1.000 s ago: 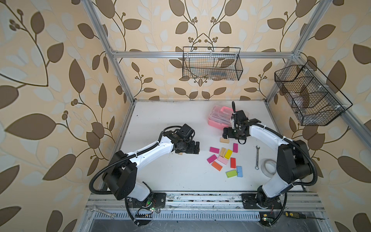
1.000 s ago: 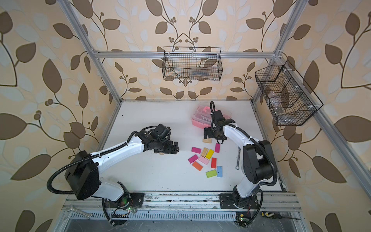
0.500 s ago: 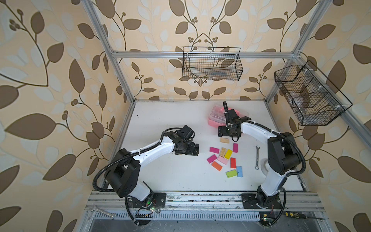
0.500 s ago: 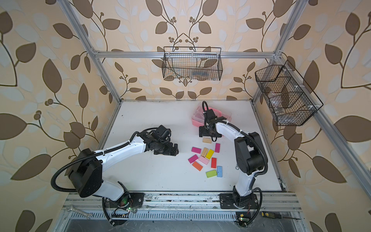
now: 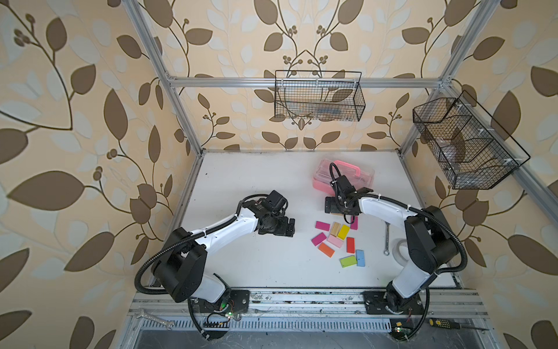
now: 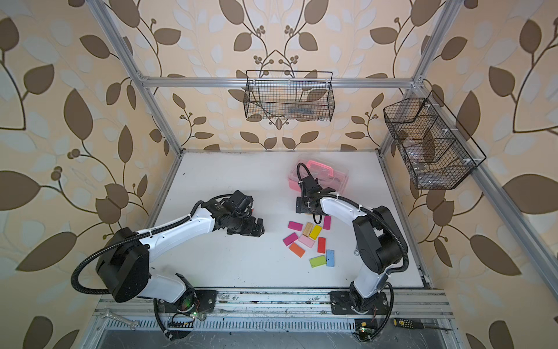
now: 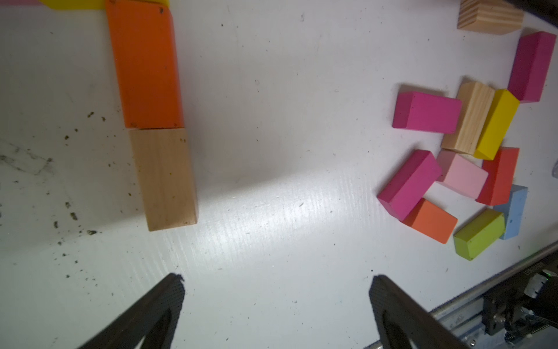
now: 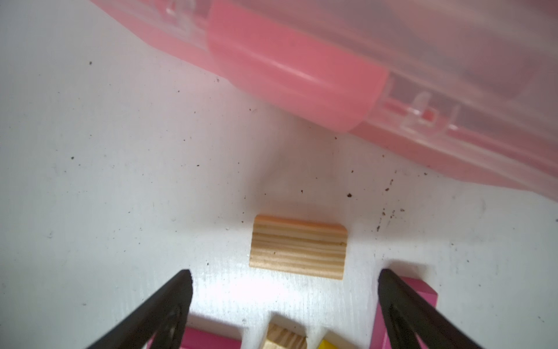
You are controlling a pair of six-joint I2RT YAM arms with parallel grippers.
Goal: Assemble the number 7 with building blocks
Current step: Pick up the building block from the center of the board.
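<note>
The white table [image 5: 241, 187] has two robot arms on it. The number 7 [image 7: 151, 121] shows only in the left wrist view, and only part of it. An orange block [image 7: 145, 63] and a plain wood block [image 7: 164, 178] lie end to end and touch. A yellow block [image 7: 75, 3] peeks in at the edge by the orange one. In both top views the left arm hides this figure.

The left gripper [image 7: 276, 281] hangs over bare table near the wood block. Its jaws are wide apart and hold nothing.

The loose building blocks [image 5: 334, 240] lie in a small pile to the right of the left gripper. They are magenta, pale pink, yellow, red, orange, green, blue and striped wood. Many of them touch.

The right gripper [image 8: 285, 275] is between the pile and the pink case [image 8: 332, 75]. Its jaws are also wide apart and empty. A striped wood block [image 8: 299, 247] lies flat just ahead of its tips, alone on the table. The pink case sits close behind that block. A magenta block [image 8: 422, 290] lies right beside one finger.

A small wrench [image 5: 386, 238] and a roll of tape [image 5: 400, 250] lie near the right arm. Two wire baskets [image 5: 318, 96] hang on the walls.
</note>
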